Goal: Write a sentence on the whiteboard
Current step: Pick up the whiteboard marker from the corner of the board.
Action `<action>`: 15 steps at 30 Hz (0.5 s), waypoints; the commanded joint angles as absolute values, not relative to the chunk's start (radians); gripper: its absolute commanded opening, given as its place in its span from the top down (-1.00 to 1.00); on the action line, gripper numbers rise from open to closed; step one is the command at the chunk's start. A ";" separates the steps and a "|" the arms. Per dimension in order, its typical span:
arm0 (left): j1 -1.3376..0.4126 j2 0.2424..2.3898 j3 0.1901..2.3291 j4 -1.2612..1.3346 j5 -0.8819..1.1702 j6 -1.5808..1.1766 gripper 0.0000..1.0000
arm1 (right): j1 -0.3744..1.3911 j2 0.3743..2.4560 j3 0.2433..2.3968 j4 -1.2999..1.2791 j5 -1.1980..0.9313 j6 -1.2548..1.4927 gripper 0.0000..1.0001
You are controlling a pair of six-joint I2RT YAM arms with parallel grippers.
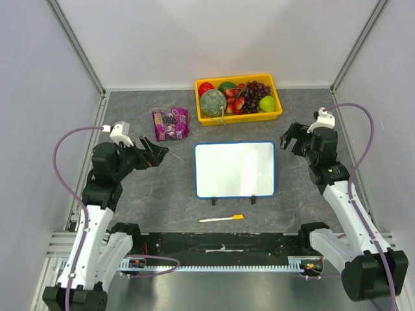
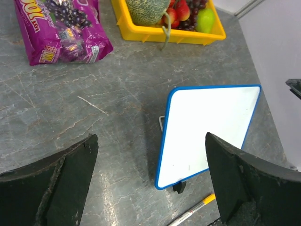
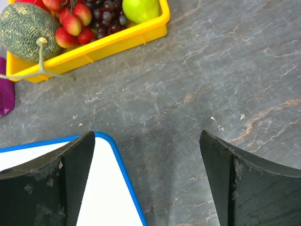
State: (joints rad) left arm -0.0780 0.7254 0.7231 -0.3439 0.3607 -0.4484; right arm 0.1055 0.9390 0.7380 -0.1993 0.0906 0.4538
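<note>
The grey marbled bench (image 1: 130, 194) carries everything. At its sides, the left fingers (image 2: 51, 188) and right fingers (image 3: 42, 188) are spread wide, grasping nothing. The whiteboard (image 1: 235, 168) stands propped up at the centre between them. Behind it sits a yellow fruit tray (image 1: 240, 119), with a purple snack bag (image 1: 170, 124) to the tray's left. An orange-tipped marker (image 1: 221, 219) lies just in front of the whiteboard.

**Arm hardware from my seat**

Left arm (image 1: 87, 227) and right arm (image 1: 350, 207) match: white link shells, black joint housings, black bases. I see a purple cable (image 1: 54, 159) running off each wrist and a white camera block (image 1: 119, 133) on top. Left gripper (image 1: 155, 152) and right gripper (image 1: 290, 139) are black. Fingers (image 2: 51, 188) are broad and matte, with edges scuffed grey.
</note>
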 commanded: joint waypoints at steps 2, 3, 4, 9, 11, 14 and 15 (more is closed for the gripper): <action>-0.075 0.644 0.703 -0.386 0.419 -0.460 -1.00 | 0.106 0.928 0.795 -0.253 -0.040 0.443 -0.96; -0.075 0.640 0.696 -0.391 0.428 -0.471 -1.00 | 0.106 0.927 0.792 -0.256 -0.043 0.440 -0.96; -0.075 0.637 0.689 -0.381 0.454 -0.469 -1.00 | 0.106 0.927 0.788 -0.261 -0.044 0.442 -0.96; -0.077 0.698 0.710 -0.370 0.642 -0.401 -0.99 | 0.106 0.910 0.775 -0.288 -0.095 0.436 -0.96; -0.077 0.712 0.727 -0.399 0.661 -0.371 -0.99 | 0.106 0.911 0.781 -0.310 -0.110 0.425 -0.96; -0.101 0.722 0.759 -0.443 0.667 -0.354 -0.99 | 0.106 0.910 0.795 -0.354 -0.120 0.404 -0.96; -0.116 0.723 0.771 -0.459 0.663 -0.354 -0.99 | 0.106 0.907 0.798 -0.363 -0.121 0.397 -0.96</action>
